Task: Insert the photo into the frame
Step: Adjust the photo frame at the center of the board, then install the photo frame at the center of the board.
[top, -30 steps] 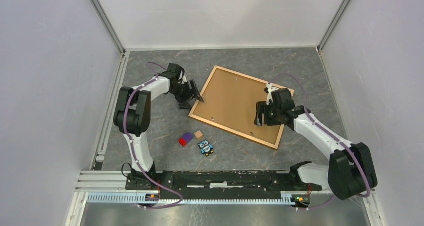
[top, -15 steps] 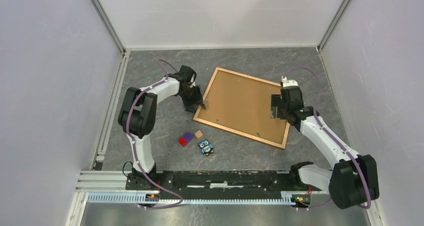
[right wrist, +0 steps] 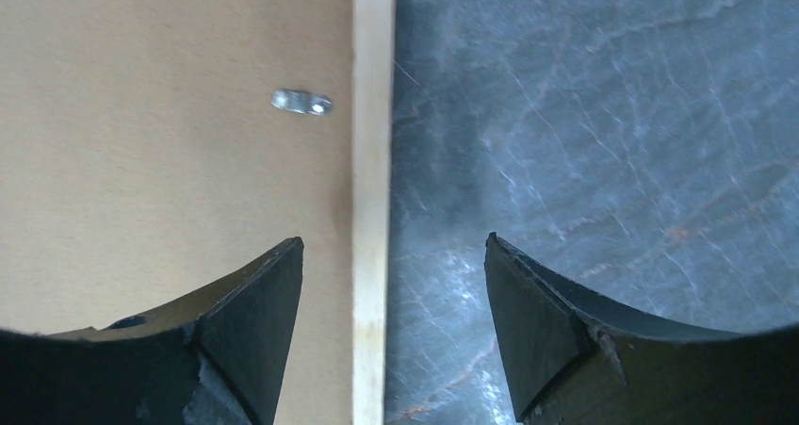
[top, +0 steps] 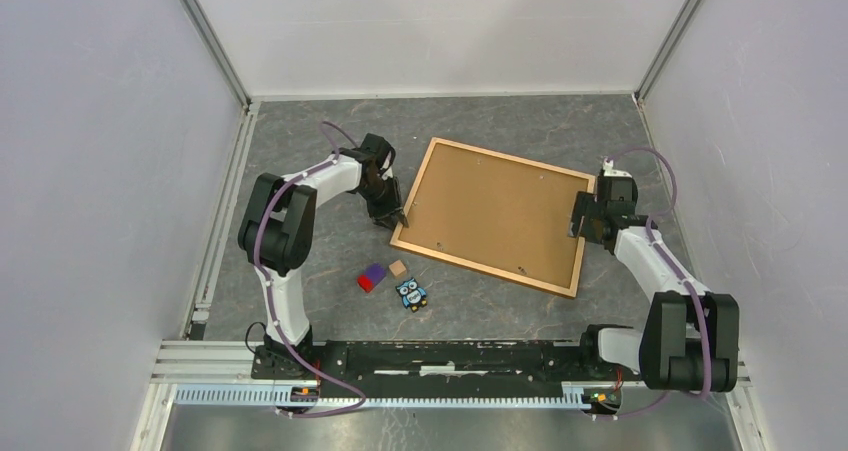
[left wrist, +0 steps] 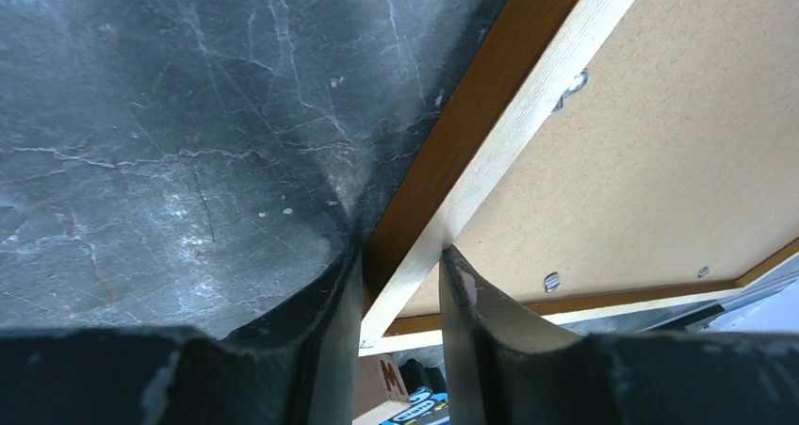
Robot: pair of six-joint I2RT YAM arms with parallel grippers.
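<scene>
The frame (top: 500, 156) lies back-up on the grey table, thin light-orange moulding around a brown backing board (top: 490, 211). The photo is not visible in any view. My left gripper (top: 400, 214) is at the frame's left rail near its near-left corner. In the left wrist view it (left wrist: 400, 284) is shut on the pale rail (left wrist: 490, 152), one finger on each side. My right gripper (top: 578, 223) is at the frame's right rail. In the right wrist view it (right wrist: 391, 284) is open, straddling the rail (right wrist: 374, 114) with a gap on both sides.
A red-and-purple block (top: 371, 277), a small wooden block (top: 397, 268) and a blue owl figure (top: 411, 294) lie just in front of the frame's near-left corner. Small metal tabs (right wrist: 301, 101) hold the backing board. White walls enclose the table.
The frame has slid to the right and turned a little. My right gripper moved from over the backing board out to the right rail. My left gripper stayed at the left rail.
</scene>
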